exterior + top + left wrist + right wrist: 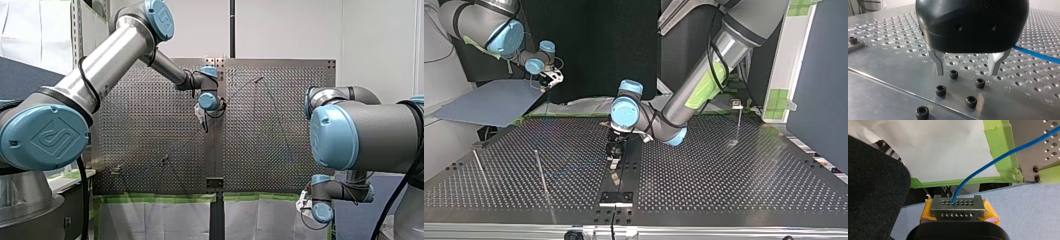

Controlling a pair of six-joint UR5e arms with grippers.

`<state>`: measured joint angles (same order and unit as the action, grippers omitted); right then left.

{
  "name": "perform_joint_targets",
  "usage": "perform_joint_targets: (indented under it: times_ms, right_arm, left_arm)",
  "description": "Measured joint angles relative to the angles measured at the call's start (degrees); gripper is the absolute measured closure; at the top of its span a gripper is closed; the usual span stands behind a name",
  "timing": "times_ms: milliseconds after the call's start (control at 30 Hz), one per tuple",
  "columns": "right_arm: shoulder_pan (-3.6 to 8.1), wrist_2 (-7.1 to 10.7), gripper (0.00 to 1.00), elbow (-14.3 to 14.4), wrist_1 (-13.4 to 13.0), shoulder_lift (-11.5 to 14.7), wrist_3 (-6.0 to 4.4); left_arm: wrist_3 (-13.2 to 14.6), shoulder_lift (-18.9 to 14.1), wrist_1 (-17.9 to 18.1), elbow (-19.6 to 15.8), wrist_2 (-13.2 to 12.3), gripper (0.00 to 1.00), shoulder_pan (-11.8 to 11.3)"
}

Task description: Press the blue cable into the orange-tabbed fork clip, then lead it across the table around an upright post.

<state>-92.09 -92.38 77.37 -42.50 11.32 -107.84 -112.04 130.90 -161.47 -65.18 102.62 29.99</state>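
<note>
Blue cable [988, 162] leads from the perforated table [1033, 145] out past its green-taped edge to my right gripper [956, 203], whose yellow pads [991, 213] are pressed together on it, off the table above a blue-grey board [1028, 207]. Metal fingers [939, 62] of my left gripper [966, 72] hang spread with nothing between them, just above the table near a cluster of black bolt heads [941, 90], and a stretch of the cable lies on the plate beside them. Thin upright posts [541, 172] stand at the top view's left, well apart from my left gripper at the middle seam.
</note>
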Motion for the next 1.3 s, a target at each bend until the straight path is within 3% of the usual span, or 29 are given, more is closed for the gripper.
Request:
perform_joint_targets:
  times_ms: [467,867,1067,1300]
  right_arm:
    - [0.37,-0.01,1.0,-3.2,1.0,-3.8,0.14]
    - [0.72,-0.01,1.0,-4.6,1.0,-4.1,0.11]
    - [0.75,0.0,1.0,-4.7,1.1,-4.2,0.15]
    - [0.74,0.01,1.0,-4.7,1.4,-4.2,0.16]
  left_arm:
    - [0.0,0.0,0.0,0.0,0.0,0.14,0.3]
    - [0.0,0.0,-1.5,0.0,0.4,0.14,1.4]
    - [-0.1,-0.1,-4.0,0.0,0.4,0.14,1.9]
    - [-0.3,-2.0,-5.8,0.0,-1.9,0.11,2.2]
